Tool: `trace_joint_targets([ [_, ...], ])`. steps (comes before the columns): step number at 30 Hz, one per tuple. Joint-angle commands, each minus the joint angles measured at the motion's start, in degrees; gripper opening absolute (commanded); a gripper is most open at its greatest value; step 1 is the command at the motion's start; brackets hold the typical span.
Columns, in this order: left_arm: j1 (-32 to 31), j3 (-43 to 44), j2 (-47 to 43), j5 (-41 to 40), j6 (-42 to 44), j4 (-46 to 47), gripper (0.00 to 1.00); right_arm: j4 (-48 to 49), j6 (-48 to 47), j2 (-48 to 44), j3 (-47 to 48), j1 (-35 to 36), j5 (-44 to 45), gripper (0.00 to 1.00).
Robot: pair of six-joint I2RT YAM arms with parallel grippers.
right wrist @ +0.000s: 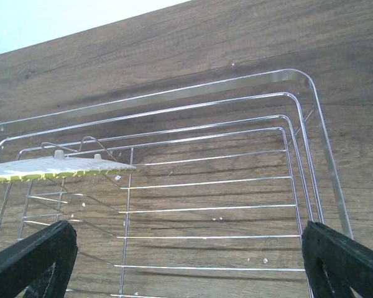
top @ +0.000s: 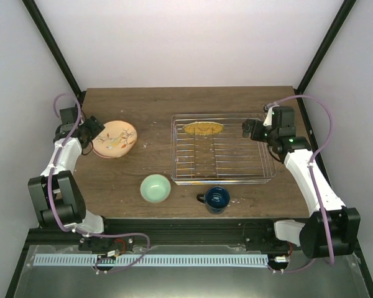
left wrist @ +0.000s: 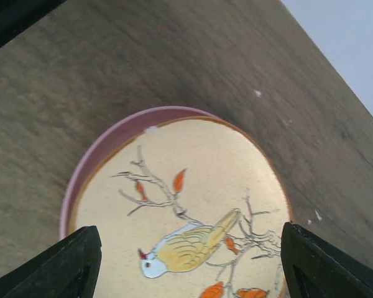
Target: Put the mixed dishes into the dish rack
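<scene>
A cream plate (top: 115, 138) (left wrist: 199, 174) painted with a bird and branches lies on a pink plate (left wrist: 93, 155) at the table's left. My left gripper (top: 94, 128) (left wrist: 189, 267) hovers over its left edge, open, its fingers (left wrist: 68, 267) wide on either side of the bird. The dish rack (top: 221, 149) (right wrist: 236, 186) stands right of centre, with a lime-green plate (top: 203, 128) (right wrist: 56, 167) upright at its back. Above the rack's back right corner my right gripper (top: 247, 128) (right wrist: 189, 267) is open and holds nothing. A mint-green bowl (top: 155, 188) and a dark blue mug (top: 216, 199) sit near the front.
The wooden table (top: 155, 105) ends at white walls behind and at both sides, with black frame posts (top: 53, 46) in the back corners. The mug stands just in front of the rack's near rail, the bowl left of the rack's front left corner.
</scene>
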Motion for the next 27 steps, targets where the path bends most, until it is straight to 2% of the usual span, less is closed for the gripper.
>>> trace_joint_targets([
  [1, 3.6, -4.7, -0.6, 2.8, -3.5, 3.1, 0.81, -1.2, -0.2, 0.6, 1.6, -0.3, -1.1, 1.0],
  [7, 6.9, -9.0, 0.2, 5.8, -4.3, 6.3, 0.81, -1.0, -1.7, 1.0, 1.6, -0.3, -4.7, 1.0],
  [27, 7.4, -12.1, 7.4, 11.8, -6.3, 15.3, 0.79, -1.3, -2.2, 2.0, 1.9, -0.3, -3.7, 1.0],
])
